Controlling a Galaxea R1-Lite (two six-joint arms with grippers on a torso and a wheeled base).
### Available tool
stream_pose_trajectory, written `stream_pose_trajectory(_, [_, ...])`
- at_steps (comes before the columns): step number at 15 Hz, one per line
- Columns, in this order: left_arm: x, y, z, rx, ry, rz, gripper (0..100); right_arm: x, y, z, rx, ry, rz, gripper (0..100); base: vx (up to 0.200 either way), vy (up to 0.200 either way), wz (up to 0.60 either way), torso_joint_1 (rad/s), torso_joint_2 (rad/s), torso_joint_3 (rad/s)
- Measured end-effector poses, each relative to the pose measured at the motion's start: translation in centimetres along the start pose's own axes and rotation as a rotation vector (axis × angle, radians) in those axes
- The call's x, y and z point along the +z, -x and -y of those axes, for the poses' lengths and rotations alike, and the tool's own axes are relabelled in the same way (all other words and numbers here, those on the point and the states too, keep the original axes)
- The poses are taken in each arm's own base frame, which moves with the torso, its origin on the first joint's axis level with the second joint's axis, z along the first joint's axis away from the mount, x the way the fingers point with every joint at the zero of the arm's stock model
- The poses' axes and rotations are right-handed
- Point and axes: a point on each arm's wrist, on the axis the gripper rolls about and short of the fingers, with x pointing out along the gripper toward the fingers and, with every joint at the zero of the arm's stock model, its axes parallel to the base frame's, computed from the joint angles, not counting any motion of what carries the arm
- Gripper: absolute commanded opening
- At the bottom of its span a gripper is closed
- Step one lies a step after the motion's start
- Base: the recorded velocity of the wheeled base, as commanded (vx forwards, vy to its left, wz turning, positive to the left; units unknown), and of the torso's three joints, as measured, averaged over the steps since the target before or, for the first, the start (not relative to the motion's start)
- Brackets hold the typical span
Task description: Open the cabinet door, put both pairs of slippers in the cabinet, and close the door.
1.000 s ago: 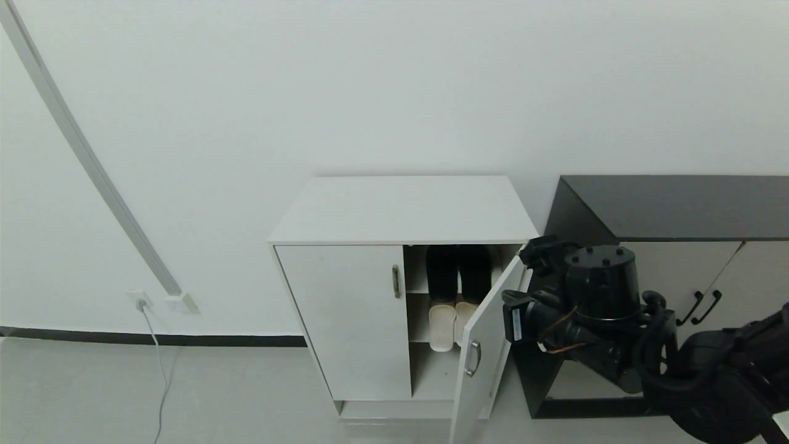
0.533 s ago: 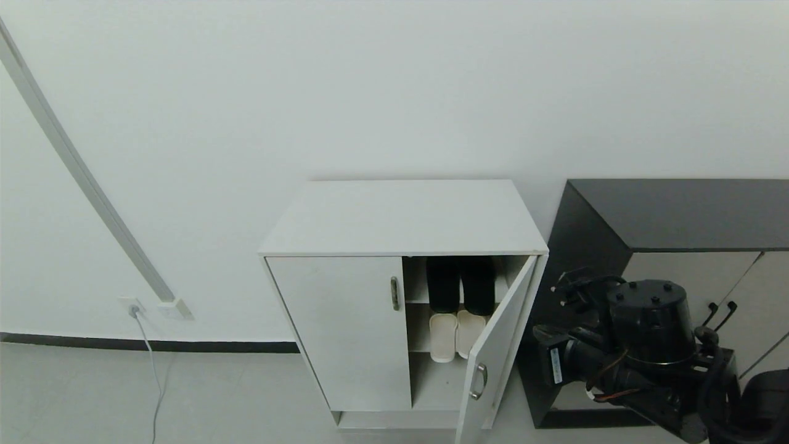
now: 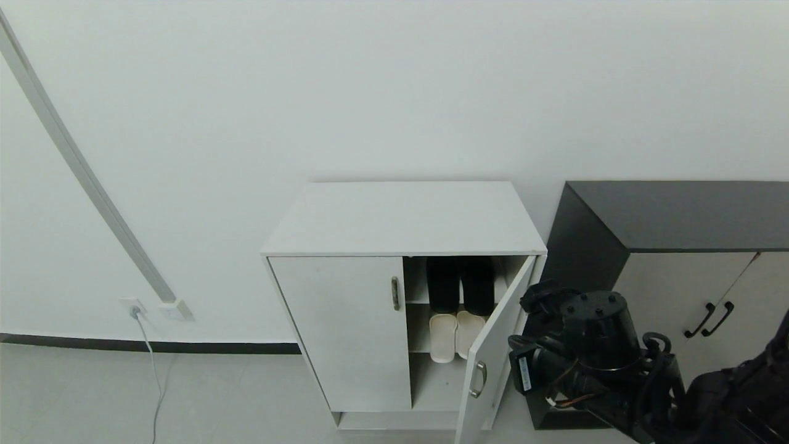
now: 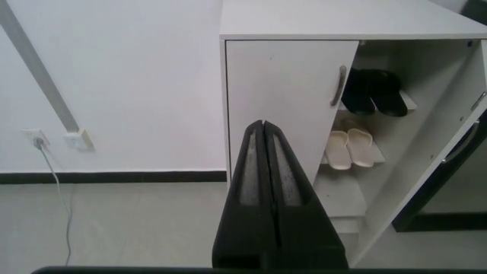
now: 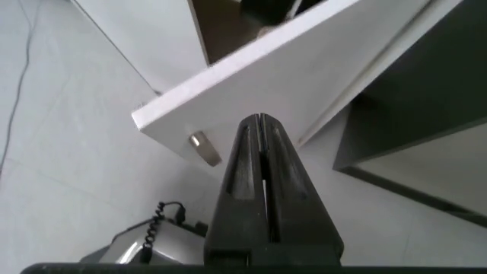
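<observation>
Head view: a white cabinet (image 3: 404, 219) is recorded against the far wall. Its left door (image 3: 342, 333) is shut. Its right door (image 3: 499, 333) is swung out toward the near side on hinges at the cabinet's right edge, with its long axis upright and its handle (image 3: 478, 379) by the free near edge. Black slippers (image 3: 442, 283) are held on the upper shelf and white slippers (image 3: 442, 330) on the shelf below, both pairs inside. The right arm (image 3: 592, 357) is stationed just right of the open door, between it and a black sideboard (image 3: 678, 213). Left wrist view: the left gripper (image 4: 264, 175) is noted with fingers pressed together and nothing held, well apart from the cabinet on its near side. Right wrist view: the right gripper (image 5: 262, 175) is listed with fingers closed on nothing, poised near the door's outer face close to the handle; whether contact is made cannot be told. Judgement: only the closing is outstanding. The door lies to the left of the right gripper, about as near as the gripper, so a push leftward and toward the far wall is called for.
</observation>
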Motion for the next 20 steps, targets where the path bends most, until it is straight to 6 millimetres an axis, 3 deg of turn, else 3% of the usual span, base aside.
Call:
stream_pose_trajectory(7, [0.0,0.0,0.0,0.000,0.000,0.000,0,-0.7,-3.6,-1.3,0.015,-0.003,0.022,0,0.000,0.000,0.00,0.000,0.00,0.000])
stream_pose_trajectory(20, [0.0,0.0,0.0,0.000,0.000,0.000,0,1.3,-11.1,-3.3,0.022,-0.034,0.122,0,0.000,0.000,0.00,0.000,0.00,0.000])
